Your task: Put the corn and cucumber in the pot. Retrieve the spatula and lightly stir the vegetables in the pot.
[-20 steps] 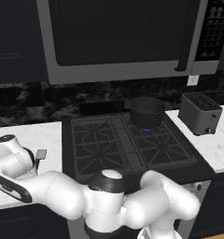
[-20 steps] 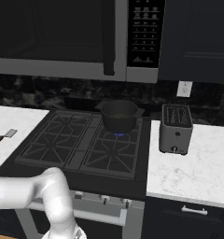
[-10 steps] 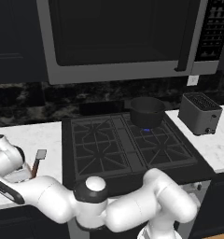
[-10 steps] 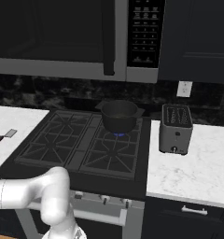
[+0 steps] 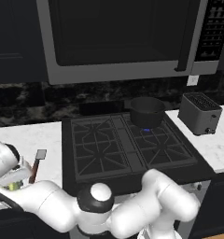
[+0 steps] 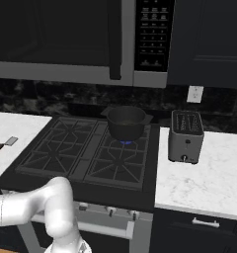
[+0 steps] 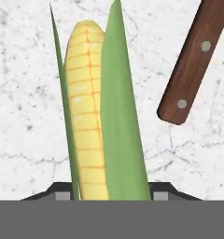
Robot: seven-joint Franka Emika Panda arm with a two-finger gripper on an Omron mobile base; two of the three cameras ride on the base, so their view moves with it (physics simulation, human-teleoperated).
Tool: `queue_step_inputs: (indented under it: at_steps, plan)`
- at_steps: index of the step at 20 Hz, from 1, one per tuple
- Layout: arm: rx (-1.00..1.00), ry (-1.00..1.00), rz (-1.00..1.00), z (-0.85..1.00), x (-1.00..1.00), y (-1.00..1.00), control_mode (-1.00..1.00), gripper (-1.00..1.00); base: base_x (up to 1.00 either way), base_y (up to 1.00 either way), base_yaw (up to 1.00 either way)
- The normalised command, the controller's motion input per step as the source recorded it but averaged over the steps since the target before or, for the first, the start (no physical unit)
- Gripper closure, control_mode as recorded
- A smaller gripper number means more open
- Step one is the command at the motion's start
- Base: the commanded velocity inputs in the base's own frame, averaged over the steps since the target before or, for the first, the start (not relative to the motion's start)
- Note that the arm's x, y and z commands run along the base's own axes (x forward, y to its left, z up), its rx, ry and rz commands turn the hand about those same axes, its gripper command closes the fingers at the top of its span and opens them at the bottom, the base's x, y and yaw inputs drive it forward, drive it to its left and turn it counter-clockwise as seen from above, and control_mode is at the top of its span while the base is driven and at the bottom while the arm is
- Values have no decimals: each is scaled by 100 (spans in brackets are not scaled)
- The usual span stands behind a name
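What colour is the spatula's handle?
Reddish-brown with pale rivets on the spatula's handle; clearest in the hand view.

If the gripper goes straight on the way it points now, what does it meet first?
Most likely the corn, which lies directly ahead between the jaws on the white counter. The spatula handle lies off to one side, apart from the cob.

Spatula [image 7: 197,60] handle close beside corn [image 7: 97,116]

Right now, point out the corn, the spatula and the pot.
corn [image 7: 93,116]: hand view, on the yellow kernels beside the husk leaf.
spatula [image 7: 196,63]: hand view, on the brown handle.
pot [image 6: 126,123]: right base view, on its dark front wall.
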Motion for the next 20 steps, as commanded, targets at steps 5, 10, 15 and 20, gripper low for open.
queue_step_inputs:
  at_steps: [5,10,15,20]
  plan:
    - [10,-18,7,69,-79,-100,-100,100,0,0,0]
    - [14,-10,2,31,-57,-100,-100,100,0,0,0]
    - [20,-5,0,14,-42,-100,-100,100,0,0,0]
    - [24,1,-1,1,-6,-100,-100,100,0,0,0]
